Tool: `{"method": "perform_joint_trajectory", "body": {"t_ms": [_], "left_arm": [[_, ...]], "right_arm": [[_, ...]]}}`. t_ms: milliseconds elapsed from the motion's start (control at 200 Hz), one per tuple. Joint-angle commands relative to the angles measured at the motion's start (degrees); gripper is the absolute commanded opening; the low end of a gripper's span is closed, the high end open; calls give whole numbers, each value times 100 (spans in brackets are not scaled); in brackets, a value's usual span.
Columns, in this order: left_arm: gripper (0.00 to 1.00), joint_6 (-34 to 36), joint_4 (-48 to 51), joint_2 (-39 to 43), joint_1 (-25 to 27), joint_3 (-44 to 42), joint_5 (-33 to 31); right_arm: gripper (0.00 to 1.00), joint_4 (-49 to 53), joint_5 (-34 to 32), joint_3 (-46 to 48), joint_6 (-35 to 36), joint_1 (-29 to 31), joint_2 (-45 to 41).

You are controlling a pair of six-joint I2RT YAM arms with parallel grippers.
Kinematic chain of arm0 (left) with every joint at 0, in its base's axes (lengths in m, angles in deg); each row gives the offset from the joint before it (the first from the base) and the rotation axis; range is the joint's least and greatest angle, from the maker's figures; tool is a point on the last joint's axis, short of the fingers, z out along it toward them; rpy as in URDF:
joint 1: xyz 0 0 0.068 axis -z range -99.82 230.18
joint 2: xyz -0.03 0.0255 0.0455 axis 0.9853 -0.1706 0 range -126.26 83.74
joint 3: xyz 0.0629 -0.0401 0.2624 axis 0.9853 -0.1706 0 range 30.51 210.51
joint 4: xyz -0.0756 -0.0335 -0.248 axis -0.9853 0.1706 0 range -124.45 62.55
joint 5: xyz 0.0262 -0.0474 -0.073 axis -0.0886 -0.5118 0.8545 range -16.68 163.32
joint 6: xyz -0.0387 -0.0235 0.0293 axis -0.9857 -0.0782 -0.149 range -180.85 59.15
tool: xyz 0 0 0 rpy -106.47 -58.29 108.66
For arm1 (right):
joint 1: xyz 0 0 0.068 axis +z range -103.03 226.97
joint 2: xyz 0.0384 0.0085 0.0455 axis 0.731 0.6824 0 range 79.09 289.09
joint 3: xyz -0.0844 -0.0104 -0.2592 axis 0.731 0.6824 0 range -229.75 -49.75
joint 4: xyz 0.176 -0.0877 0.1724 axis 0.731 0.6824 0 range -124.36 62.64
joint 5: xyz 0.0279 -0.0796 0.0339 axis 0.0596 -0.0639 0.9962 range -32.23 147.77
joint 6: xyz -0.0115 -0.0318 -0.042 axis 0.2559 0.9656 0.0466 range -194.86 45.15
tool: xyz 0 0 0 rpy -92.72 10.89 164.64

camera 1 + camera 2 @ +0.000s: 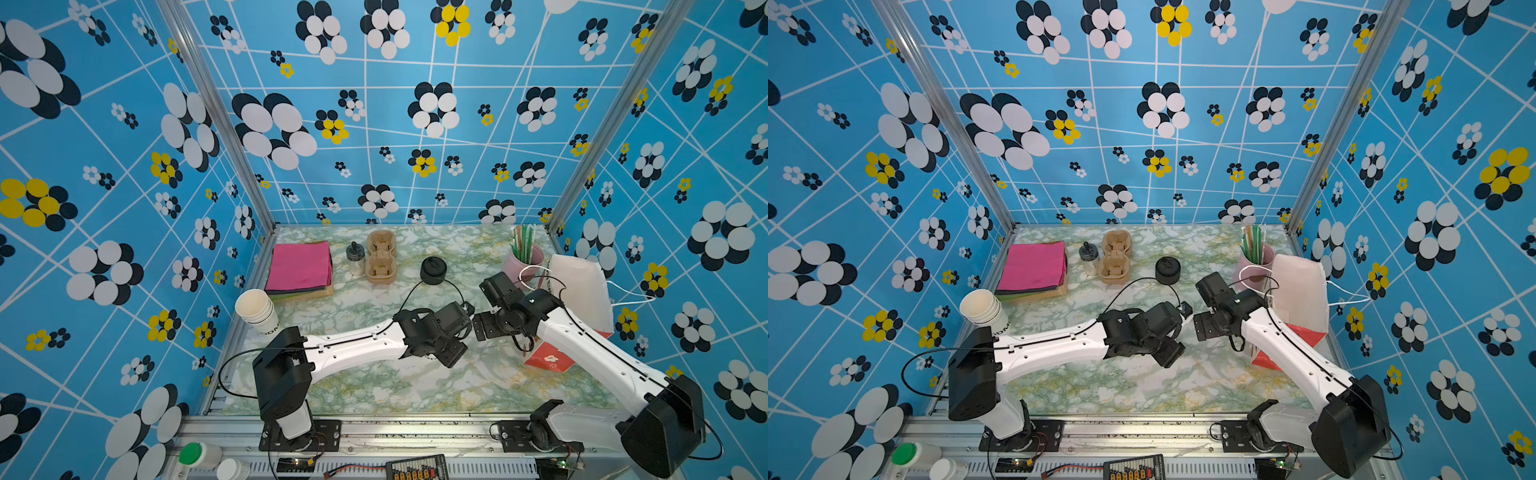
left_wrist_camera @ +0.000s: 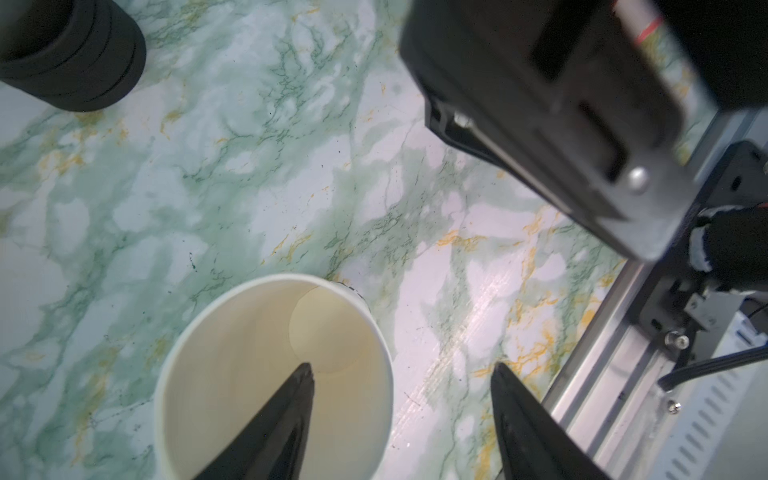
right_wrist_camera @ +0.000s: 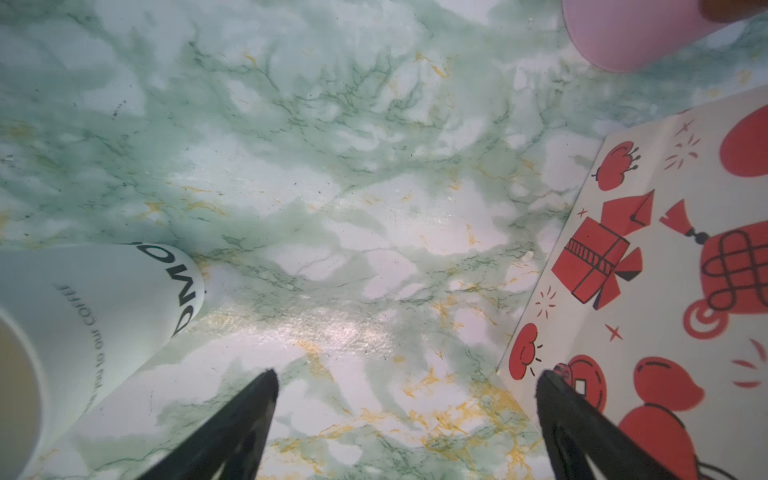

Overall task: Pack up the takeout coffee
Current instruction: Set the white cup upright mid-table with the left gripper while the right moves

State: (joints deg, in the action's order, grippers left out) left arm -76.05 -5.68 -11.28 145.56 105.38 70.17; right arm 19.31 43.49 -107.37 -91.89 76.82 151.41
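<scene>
L arm runs low from near-left base to mid table, wrist bent down. L claw apart: one finger inside the white paper cup, other outside. Cup upright, lidless, mid table under that wrist. R arm comes from near-right; R claw apart over bare table btwn cup & red-print bag. Black lid stack farther back.
</scene>
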Motion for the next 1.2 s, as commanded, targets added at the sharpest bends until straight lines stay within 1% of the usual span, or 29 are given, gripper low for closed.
{"method": "perform_joint_trajectory", "body": {"t_ms": [0, 55, 195, 255, 500, 885, 1079, 1144, 1194], "left_arm": [[82, 61, -116, 452, 12, 179, 23], [87, 88, -144, 577, -6, 162, 10], [94, 175, -146, 874, -72, 57, -88], [100, 184, -214, 1041, -128, -65, -119], [99, 115, -554, 1652, -435, -590, -63], [99, 38, -689, 2148, -877, -1082, 76], [99, -32, -595, 2480, -1273, -1318, 158], [99, -59, -570, 2621, -1427, -1442, 183], [99, -67, -558, 2755, -1546, -1539, 210]], "right_arm": [[99, 219, -16, 100, -339, -113, 118], [99, 271, -76, 120, -435, -186, 149], [99, 386, -209, 220, -681, -419, 193], [99, 444, -238, 266, -765, -514, 212], [99, 804, -622, 335, -1108, -656, 248], [99, 1394, -1201, 321, -1588, -713, 371], [99, 1482, -1245, 385, -1672, -719, 301], [99, 1513, -1213, 232, -1628, -717, 301], [99, 1506, -1062, 33, -1538, -722, 279]]}}
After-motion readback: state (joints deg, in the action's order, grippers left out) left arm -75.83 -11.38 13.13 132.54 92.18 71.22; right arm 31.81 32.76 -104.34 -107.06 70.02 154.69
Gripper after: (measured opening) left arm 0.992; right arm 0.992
